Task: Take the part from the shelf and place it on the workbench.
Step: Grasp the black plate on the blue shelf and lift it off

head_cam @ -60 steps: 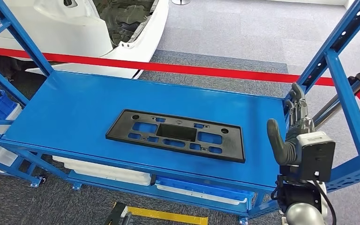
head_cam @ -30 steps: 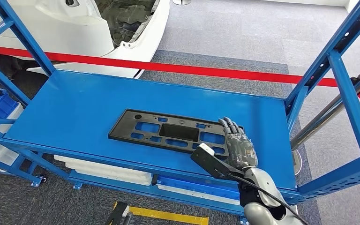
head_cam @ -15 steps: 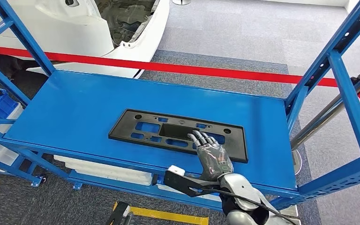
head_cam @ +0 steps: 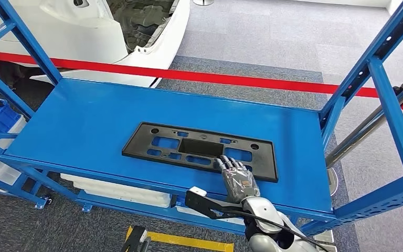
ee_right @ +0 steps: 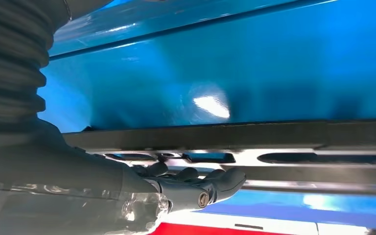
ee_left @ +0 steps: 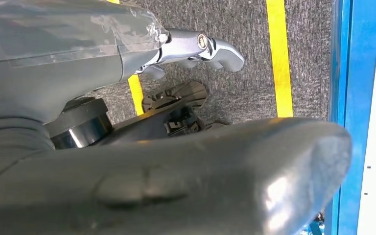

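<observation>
The part (head_cam: 199,151) looks like matt black moulded plastic. The shelf (head_cam: 84,121) is blue painted metal, smooth and glossy enough to show glare. The right hand (head_cam: 239,177) has bare grey fingers and a clear shiny film over its back. The floor (head_cam: 273,37) is rough grey carpet. The tape (head_cam: 215,79) is smooth red.

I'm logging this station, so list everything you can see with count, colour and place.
part: one, black, flat on the shelf top, near its front edge.
shelf: one, blue metal rack.
bins: white and blue, on the lower level.
barrier tape: one, red, behind the shelf.
car body: one, white, beyond the tape.
floor lines: yellow, on grey carpet.
right robot hand: fingers on the part's near edge.
left robot hand: hanging above the floor.
</observation>
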Controlling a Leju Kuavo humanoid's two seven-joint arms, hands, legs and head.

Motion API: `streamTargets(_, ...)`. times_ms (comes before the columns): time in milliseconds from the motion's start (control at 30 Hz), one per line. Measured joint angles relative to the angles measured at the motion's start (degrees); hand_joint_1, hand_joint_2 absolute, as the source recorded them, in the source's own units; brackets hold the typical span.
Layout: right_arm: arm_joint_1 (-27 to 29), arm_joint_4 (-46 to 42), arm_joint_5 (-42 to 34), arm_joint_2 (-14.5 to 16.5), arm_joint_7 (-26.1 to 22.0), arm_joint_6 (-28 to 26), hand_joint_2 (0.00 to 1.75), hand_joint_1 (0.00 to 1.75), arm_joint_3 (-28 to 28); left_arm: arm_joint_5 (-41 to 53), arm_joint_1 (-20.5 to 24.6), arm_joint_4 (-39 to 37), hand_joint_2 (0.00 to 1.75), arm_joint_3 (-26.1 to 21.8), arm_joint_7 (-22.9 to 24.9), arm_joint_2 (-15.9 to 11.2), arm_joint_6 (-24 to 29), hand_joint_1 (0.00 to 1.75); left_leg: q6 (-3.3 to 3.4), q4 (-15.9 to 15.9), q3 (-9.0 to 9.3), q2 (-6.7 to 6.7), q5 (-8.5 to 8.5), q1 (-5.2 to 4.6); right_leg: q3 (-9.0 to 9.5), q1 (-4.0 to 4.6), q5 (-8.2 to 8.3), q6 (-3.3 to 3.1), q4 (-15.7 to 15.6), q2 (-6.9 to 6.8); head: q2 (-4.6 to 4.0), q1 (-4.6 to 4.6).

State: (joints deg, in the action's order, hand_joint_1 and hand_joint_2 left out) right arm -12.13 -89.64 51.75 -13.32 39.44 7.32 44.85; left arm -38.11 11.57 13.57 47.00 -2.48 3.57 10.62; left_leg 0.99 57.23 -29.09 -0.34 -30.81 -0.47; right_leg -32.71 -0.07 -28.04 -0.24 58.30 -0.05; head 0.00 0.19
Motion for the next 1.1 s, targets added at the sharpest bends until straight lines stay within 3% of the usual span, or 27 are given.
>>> streamTargets(533,1.9,5.5,15.1,1.3,0.1,2.1,1.75,0.00,-5.1,0.2,0.0,0.0,0.00,1.0,0.7,0.0,-1.4,0.00,0.03,0.0,0.12,-0.02,0.03,-0.16,0.23,0.02,0.06,0.12,0.0,-0.08,0.00,-0.05)
streamTargets(1100,4.5,5.4,20.9,2.3,0.1,-1.4,1.75,0.00,-7.7,0.4,0.0,0.0,0.00,1.3,0.5,0.0,-2.4,0.00,0.33,0.1,0.01,-0.02,0.25,-0.33,0.45,-0.17,0.43,0.63,-0.4,-0.08,0.00,0.10)
